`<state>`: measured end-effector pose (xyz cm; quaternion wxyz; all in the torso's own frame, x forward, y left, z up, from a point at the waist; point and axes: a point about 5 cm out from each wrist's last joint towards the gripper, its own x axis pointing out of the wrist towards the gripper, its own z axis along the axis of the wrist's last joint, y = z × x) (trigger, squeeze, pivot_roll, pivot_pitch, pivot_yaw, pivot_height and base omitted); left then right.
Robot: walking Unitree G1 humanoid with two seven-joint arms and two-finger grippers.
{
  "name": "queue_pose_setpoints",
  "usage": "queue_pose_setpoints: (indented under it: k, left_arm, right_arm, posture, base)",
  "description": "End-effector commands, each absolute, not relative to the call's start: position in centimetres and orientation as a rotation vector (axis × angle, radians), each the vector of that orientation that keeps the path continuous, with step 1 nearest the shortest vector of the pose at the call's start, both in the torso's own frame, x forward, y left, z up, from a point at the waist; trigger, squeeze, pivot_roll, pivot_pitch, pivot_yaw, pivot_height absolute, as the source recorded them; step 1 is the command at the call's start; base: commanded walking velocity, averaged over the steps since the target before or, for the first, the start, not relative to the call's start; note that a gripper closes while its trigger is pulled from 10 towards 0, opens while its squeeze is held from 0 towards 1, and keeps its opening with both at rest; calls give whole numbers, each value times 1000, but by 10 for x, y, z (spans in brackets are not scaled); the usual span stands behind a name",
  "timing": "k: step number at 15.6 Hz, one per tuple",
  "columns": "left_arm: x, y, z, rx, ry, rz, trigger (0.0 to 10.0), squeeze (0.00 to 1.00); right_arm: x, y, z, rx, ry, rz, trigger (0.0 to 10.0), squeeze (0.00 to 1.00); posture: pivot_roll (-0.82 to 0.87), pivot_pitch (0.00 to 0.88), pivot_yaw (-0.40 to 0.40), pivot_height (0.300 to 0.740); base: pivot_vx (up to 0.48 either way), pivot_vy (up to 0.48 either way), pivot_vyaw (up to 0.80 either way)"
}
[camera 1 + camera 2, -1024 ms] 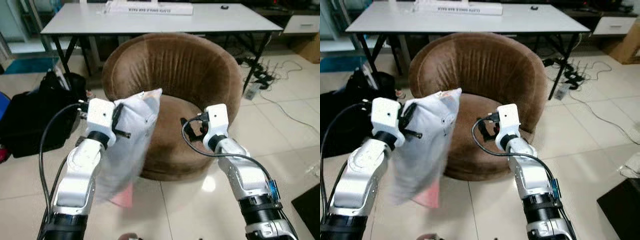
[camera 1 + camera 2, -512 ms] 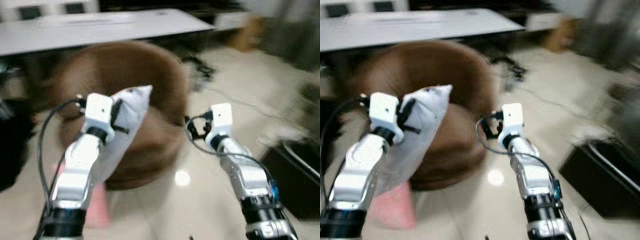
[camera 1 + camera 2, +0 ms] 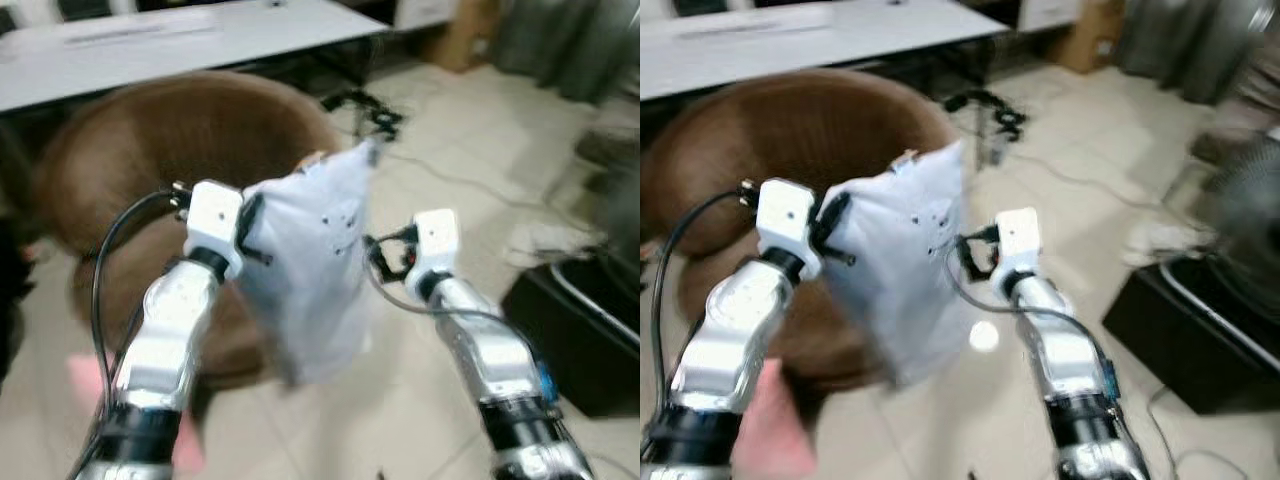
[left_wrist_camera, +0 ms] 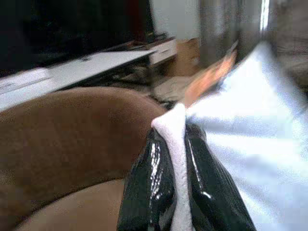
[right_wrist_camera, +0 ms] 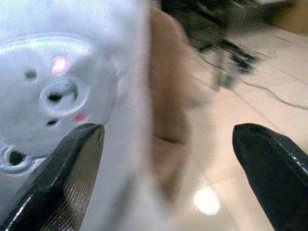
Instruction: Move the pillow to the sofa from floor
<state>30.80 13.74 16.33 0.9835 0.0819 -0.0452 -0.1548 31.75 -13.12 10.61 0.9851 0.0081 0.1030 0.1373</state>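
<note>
The white pillow [image 3: 315, 255] hangs mid-frame off the floor, long axis vertical, its upper edge pinched between the left gripper [image 4: 177, 185] fingers. The brown sofa [image 3: 150, 150] lies to its upper left, behind the left arm. The right gripper [image 5: 163, 178], fingers spread wide and empty, waits just right of the pillow.
</note>
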Motion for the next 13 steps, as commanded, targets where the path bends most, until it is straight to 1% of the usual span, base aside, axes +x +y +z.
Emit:
queue_pose_setpoints:
  k: [1, 2, 5, 7, 13]
  left_arm:
    - [308, 147, 175, 176, -145, -284, 10000, 0]
    - [308, 150, 175, 173, -146, -274, 10000, 0]
    - [308, 153, 178, 169, -155, -252, 10000, 0]
    - [307, 152, 178, 174, -160, -252, 10000, 0]
    - [309, 153, 179, 173, -160, -259, 10000, 0]
  right_arm:
    - [320, -126, 112, 14, 193, 296, 10000, 0]
    - [320, -124, 111, 13, 196, 303, 10000, 0]
    - [320, -122, 109, 21, 205, 301, 10000, 0]
    - [320, -125, 109, 52, 211, 281, 10000, 0]
    - [320, -131, 109, 37, 214, 270, 10000, 0]
  posture:
    - [58, 0, 3, 740]
    - [61, 0, -1, 740]
    - [68, 0, -8, 740]
    - [70, 0, -12, 740]
    - [53, 0, -5, 740]
  base:
    - [319, 0, 0]
    - [322, 0, 0]
    - [363, 0, 800]
    - [369, 0, 0]
    - [371, 0, 0]
